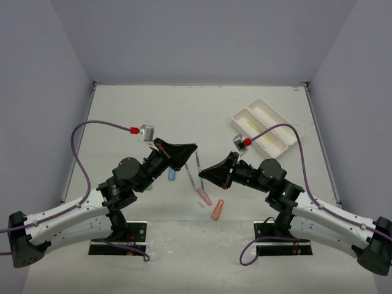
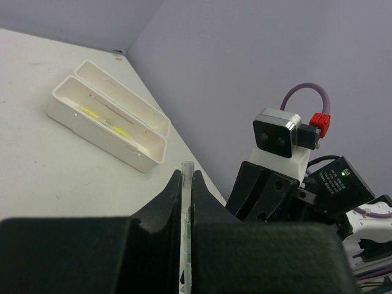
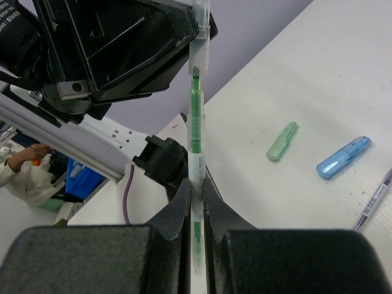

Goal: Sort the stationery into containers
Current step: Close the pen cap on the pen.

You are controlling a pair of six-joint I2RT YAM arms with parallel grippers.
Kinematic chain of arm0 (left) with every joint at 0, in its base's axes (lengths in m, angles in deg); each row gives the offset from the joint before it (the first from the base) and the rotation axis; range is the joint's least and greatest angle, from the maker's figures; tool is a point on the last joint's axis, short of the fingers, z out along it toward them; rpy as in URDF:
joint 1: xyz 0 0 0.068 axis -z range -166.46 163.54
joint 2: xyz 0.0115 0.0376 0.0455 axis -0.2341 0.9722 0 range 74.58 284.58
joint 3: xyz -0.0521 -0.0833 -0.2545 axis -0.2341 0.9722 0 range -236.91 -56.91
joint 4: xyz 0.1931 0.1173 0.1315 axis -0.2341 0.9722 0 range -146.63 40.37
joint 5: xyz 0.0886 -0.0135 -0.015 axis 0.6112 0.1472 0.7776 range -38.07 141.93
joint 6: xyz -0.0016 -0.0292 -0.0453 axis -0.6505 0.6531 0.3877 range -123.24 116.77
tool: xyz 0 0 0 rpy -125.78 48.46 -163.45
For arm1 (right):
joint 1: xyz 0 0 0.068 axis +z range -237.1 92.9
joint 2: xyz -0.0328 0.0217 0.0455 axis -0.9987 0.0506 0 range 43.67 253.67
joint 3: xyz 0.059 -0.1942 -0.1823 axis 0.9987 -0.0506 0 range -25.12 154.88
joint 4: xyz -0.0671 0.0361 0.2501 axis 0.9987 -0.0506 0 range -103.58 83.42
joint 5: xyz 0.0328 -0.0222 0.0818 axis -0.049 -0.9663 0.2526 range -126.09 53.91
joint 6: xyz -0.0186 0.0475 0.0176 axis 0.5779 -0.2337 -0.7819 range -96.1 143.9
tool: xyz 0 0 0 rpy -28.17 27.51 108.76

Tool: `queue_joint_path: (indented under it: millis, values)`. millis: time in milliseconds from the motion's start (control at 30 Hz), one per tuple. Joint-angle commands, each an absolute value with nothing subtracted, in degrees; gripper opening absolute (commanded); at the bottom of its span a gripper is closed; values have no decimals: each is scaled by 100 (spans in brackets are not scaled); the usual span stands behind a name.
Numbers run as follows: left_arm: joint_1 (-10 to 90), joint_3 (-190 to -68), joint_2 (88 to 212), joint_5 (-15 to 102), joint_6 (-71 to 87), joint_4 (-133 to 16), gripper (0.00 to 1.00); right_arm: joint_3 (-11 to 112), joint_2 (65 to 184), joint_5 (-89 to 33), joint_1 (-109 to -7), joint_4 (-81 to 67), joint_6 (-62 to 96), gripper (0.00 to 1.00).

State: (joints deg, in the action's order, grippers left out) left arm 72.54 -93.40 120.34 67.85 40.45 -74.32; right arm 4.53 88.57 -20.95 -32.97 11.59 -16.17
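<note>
A thin green pen (image 3: 195, 122) with a clear cap (image 3: 201, 43) is held between both grippers above the table middle (image 1: 198, 166). My right gripper (image 3: 196, 190) is shut on the pen's white barrel. My left gripper (image 2: 187, 184) is shut on the clear cap end (image 2: 187, 171). In the top view the left gripper (image 1: 194, 150) and right gripper (image 1: 204, 173) face each other closely. The white two-compartment tray (image 1: 288, 138) sits at the back right, with yellow pens (image 1: 254, 125) inside; it also shows in the left wrist view (image 2: 98, 131).
On the table below lie a blue stubby piece (image 1: 172, 174), a green one (image 3: 282, 141), a pink one (image 1: 204, 196), an orange one (image 1: 217, 209), a dark thin pen (image 3: 373, 202) and a small clear bit (image 1: 202, 205). Walls close in the table.
</note>
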Motion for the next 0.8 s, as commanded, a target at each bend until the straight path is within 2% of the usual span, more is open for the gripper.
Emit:
queue_joint_path:
  millis: [0, 767]
  values:
    - [7234, -9368, 12022, 6839, 3934, -7508, 0, 731, 8849, -2373, -3261, 1270, -1565, 0]
    - [7238, -9005, 11980, 6609, 4187, -7804, 0, 1576, 9206, -2873, -3273, 1219, -1189, 0]
